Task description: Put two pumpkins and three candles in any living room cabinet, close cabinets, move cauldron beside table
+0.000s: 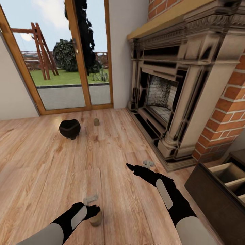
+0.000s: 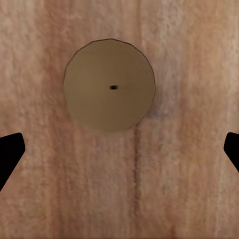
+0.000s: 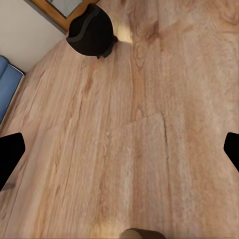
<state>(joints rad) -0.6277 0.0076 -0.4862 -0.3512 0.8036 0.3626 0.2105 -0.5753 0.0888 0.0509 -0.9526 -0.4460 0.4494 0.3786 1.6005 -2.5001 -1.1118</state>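
A short tan candle (image 1: 96, 217) stands on the wood floor directly under my left gripper (image 1: 92, 211). From above, its round top and wick (image 2: 109, 85) lie a little ahead of the open left gripper (image 2: 119, 149), untouched. A second candle (image 1: 96, 121) stands farther off, beside the black cauldron (image 1: 69, 128). My right gripper (image 1: 131, 166) hovers open over bare floor, pointing toward the cauldron (image 3: 91, 31), with the near candle (image 3: 142, 234) at the frame edge. The dark-brown cabinet (image 1: 217, 194) at the lower right has open drawers. The pumpkins and the table are out of view.
A large stone and brick fireplace (image 1: 177, 85) fills the right side. Glass patio doors (image 1: 68, 68) stand behind the cauldron. Two small grey pieces at the grippers are parts of my arms. A blue sofa edge (image 3: 7, 84) shows off to one side.
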